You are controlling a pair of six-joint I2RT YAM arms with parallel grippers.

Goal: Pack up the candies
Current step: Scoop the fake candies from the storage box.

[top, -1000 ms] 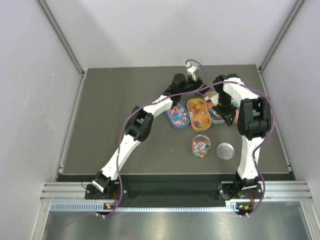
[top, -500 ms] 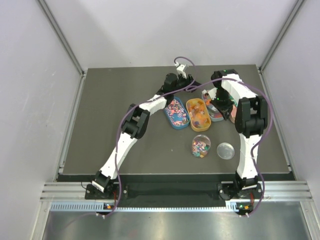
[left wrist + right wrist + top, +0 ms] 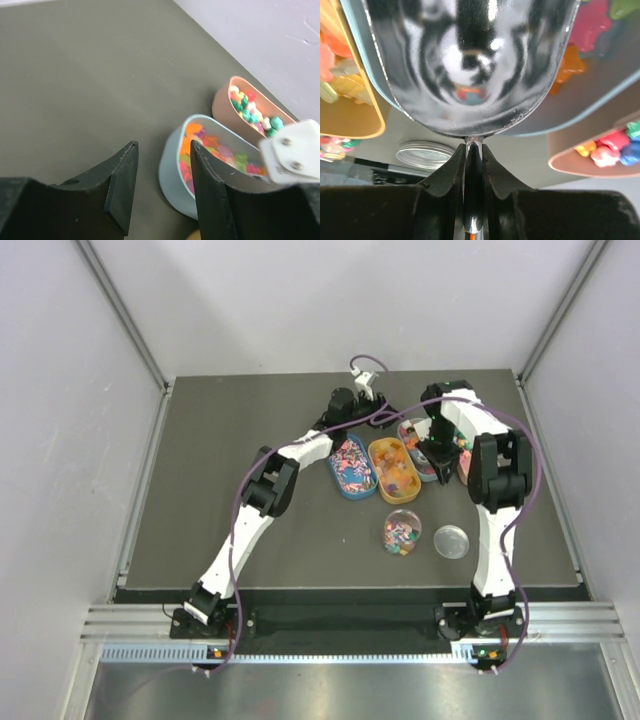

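Observation:
The candies lie in four oval trays: pink-black-white bits in the blue tray (image 3: 352, 468), orange-yellow gummies in the orange tray (image 3: 394, 470), rainbow gummies (image 3: 210, 150) in the grey-blue tray (image 3: 172, 170), and bright lumpy candies in the pink tray (image 3: 222, 102). My right gripper (image 3: 437, 448) is shut on the handle of the silver scoop (image 3: 470, 65), whose bowl is over the grey-blue tray's gummies (image 3: 592, 22). My left gripper (image 3: 345, 408) is open and empty, low over the mat just behind the trays. In the left wrist view its fingers (image 3: 162, 147) frame bare mat beside the grey-blue tray.
A clear round jar (image 3: 402, 532) partly filled with mixed candies stands in front of the trays. Its metal lid (image 3: 452, 541) lies to its right and also shows in the right wrist view (image 3: 425, 155). Part of the right arm (image 3: 292, 152) shows white over the trays.
My left gripper has drawn back to the left, off the trays. My right gripper with the scoop has shifted slightly left and back over the grey-blue tray.

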